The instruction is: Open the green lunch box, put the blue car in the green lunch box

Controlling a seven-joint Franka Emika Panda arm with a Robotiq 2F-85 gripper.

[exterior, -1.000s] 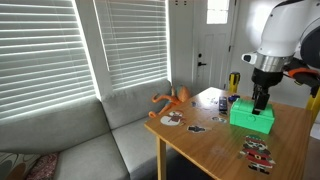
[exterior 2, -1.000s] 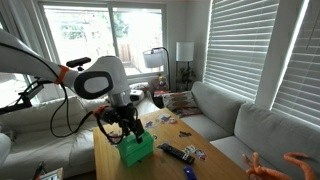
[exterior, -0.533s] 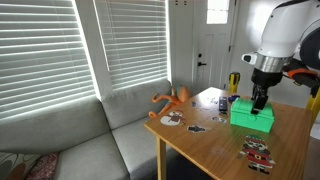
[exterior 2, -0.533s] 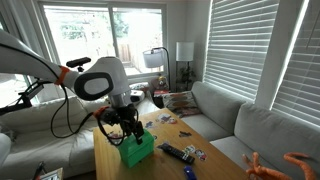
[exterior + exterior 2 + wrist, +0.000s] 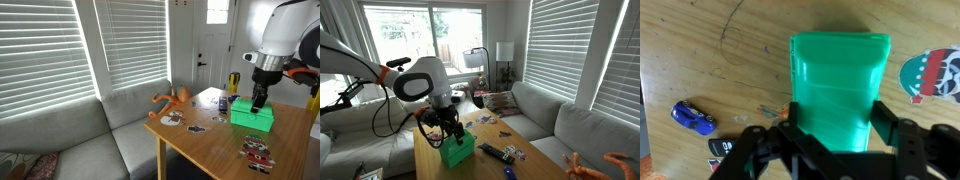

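Note:
The green lunch box [image 5: 840, 85] lies on the wooden table [image 5: 700, 50] with its lid down; it shows in both exterior views [image 5: 252, 117] [image 5: 458, 148]. My gripper [image 5: 840, 125] reaches down over its near end, one finger pad against each long side, so it grips the box. The gripper also shows in both exterior views [image 5: 259, 101] [image 5: 447, 132]. The blue car [image 5: 692, 118] sits on the table to the left of the box in the wrist view, apart from it.
An orange octopus toy [image 5: 172, 98] lies at the table's edge by the grey couch [image 5: 90, 140]. Small toys and cards [image 5: 258, 152] [image 5: 500, 152] are scattered on the table. A flat picture cutout [image 5: 935, 75] lies right of the box.

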